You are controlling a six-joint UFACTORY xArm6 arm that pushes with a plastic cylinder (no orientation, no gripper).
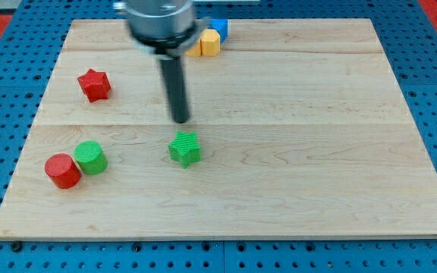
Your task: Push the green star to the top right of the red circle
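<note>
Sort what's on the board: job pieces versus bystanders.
Job: green star, red circle, my tip just above the star toward the view's top.
Bystanders: green circle, red star, yellow block, blue block.

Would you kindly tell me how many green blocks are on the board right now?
2. The green star sits near the board's middle, just below my tip. The green circle lies at the view's lower left, touching the red circle.

The arm housing (160,19) is appearing blurred and is running off the view's top edge. It is covering part of the yellow block (205,44) and blue block (218,29) (shapes indeterminate).
</note>
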